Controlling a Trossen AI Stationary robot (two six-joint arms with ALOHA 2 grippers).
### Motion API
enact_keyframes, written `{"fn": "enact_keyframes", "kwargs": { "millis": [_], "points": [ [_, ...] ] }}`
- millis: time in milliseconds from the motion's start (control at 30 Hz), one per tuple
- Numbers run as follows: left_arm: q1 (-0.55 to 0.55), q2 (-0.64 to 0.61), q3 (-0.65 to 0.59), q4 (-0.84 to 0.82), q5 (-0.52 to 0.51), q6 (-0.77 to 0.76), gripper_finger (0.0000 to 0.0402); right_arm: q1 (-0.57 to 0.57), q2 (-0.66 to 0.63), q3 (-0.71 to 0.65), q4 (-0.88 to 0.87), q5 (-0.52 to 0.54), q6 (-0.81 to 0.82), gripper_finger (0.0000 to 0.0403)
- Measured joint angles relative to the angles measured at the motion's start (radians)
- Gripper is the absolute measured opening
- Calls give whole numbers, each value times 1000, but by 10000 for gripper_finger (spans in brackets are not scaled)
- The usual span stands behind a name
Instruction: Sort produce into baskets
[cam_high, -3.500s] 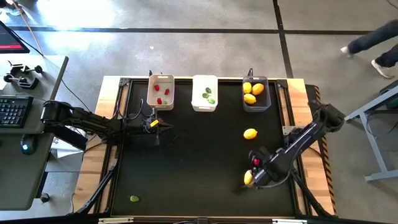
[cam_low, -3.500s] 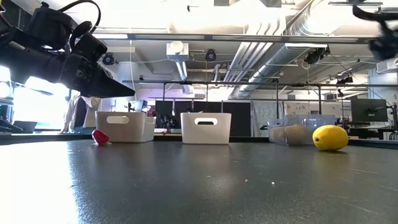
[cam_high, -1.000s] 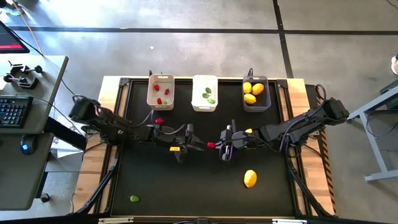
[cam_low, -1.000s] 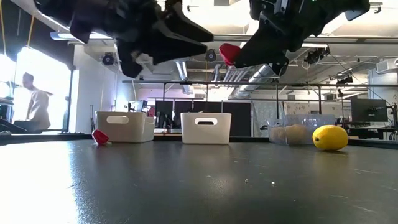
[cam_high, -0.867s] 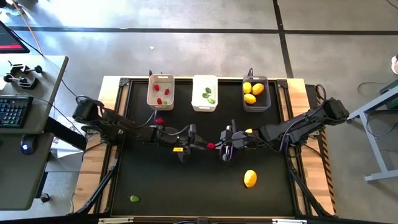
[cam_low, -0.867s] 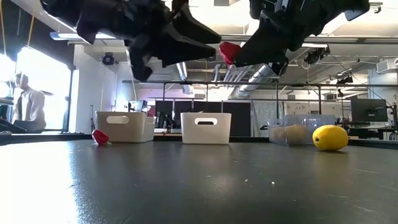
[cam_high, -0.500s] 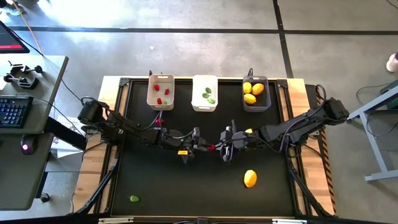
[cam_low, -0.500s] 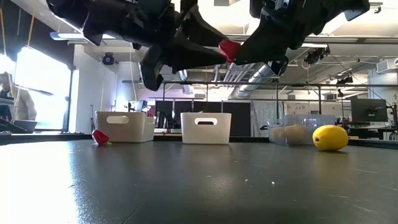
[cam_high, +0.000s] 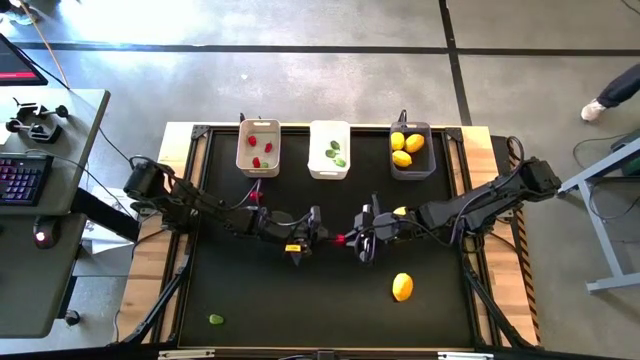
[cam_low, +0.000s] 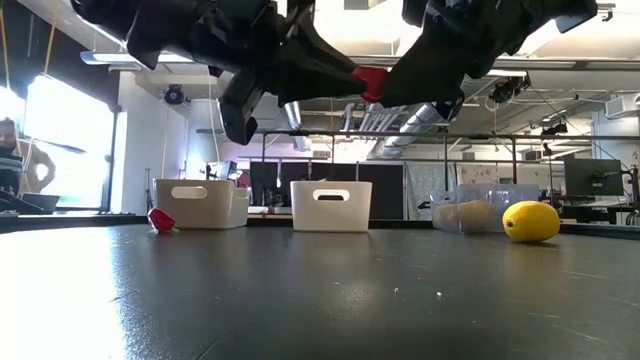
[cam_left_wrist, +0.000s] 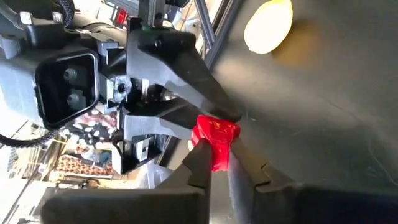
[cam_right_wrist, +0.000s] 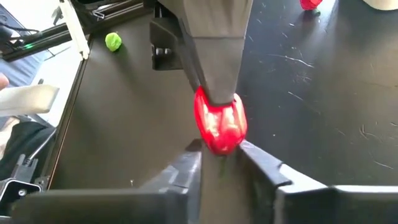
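At near left, a green piece (cam_high: 216, 320) lies unsorted. Mid-table, the left gripper (cam_high: 325, 237) is clamped on a red piece (cam_high: 340, 238) as the right gripper (cam_high: 352, 239) loosens. One lemon (cam_high: 402, 287) waits; baskets (cam_high: 258, 167) hold the rest.

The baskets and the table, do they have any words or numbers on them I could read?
None can be read in any view.
The three baskets, beige, white and dark grey, show no label.
The black table bears no writing.
The screens in the room behind are too small and blurred to read.
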Motion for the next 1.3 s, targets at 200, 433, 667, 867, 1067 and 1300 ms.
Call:
{"fn": "enact_keyframes", "kwargs": {
  "millis": [200,433,667,867,1067,1300],
  "points": [
    [9,-18,-1,-60,-67,-54,4,-1,0,0,-2,8,-3,164],
    [75,-138,-101,-90,-116,-224,2,1,-24,0,-29,5,-47,231],
    [200,-372,-259,-134,-313,-405,1,1,-116,0,-110,104,-55,232],
    [389,-565,-330,-374,-456,-682,1,0,-144,1,-149,138,-55,232],
    [623,-642,-335,-624,-418,-983,1,0,-144,1,-153,138,-54,232],
    [845,-608,-335,-672,-98,-1070,21,-1,-144,1,-154,138,-43,232]
  ]
}}
